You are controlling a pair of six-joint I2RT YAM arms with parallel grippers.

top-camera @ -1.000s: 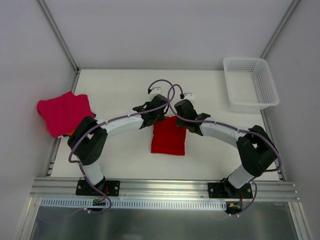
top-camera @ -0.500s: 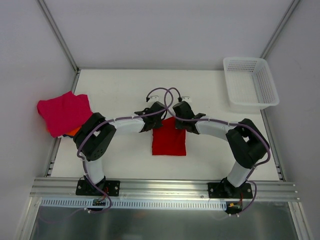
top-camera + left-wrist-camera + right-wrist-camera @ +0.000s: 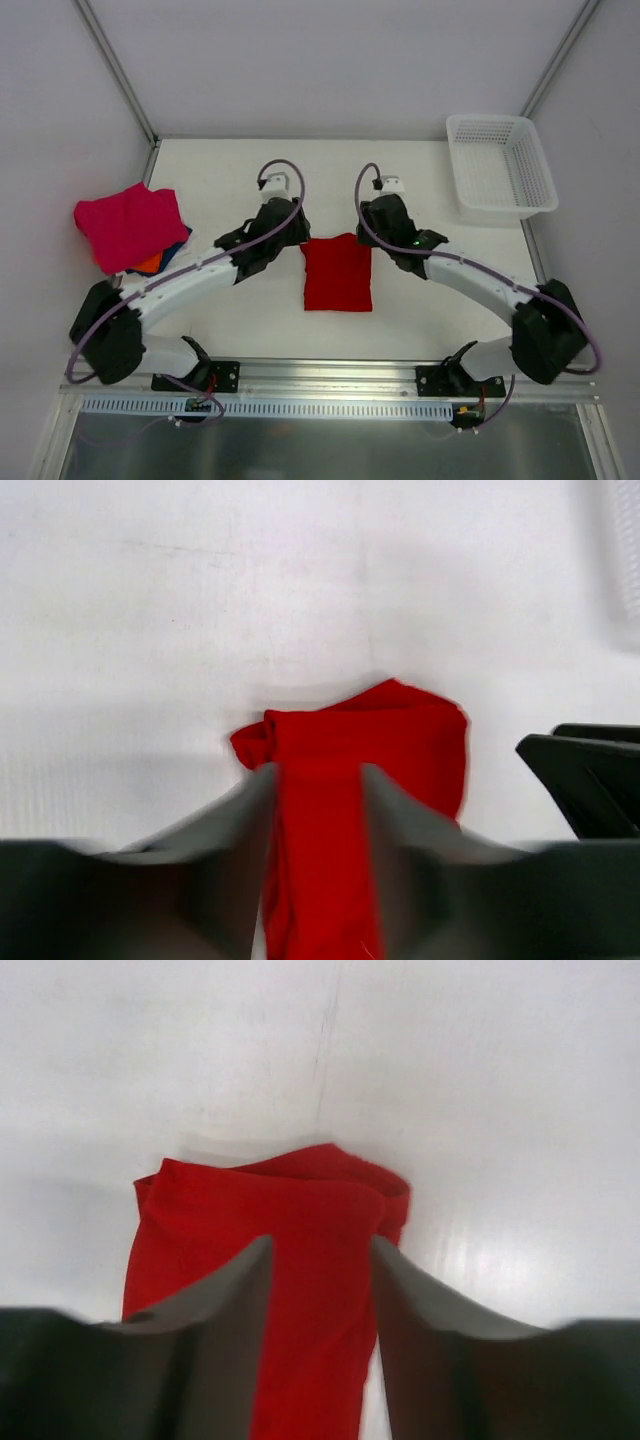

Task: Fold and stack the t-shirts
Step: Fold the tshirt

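A bright red t-shirt (image 3: pixel 337 272) lies folded into a narrow rectangle at the middle of the table. My left gripper (image 3: pixel 293 240) hovers over its far left corner, and my right gripper (image 3: pixel 372 238) over its far right corner. In the left wrist view the left gripper (image 3: pixel 317 772) is open, with the red cloth (image 3: pixel 400 740) lying flat under the gap. The right gripper (image 3: pixel 320 1242) is open too, above the red cloth (image 3: pixel 200 1220). A magenta-pink t-shirt (image 3: pixel 128 225) tops a pile at the left edge, with orange (image 3: pixel 150 263) and dark blue (image 3: pixel 178 240) cloth under it.
A white mesh basket (image 3: pixel 497 118) stands at the back right corner of the table. The enclosure walls close in the table at the left, back and right. The right gripper's dark body (image 3: pixel 590 770) shows at the right edge of the left wrist view.
Both grippers were shut at the red shirt's far edge; now they are open and the cloth lies free. Both arms have swung outward, elbows lower and wider.
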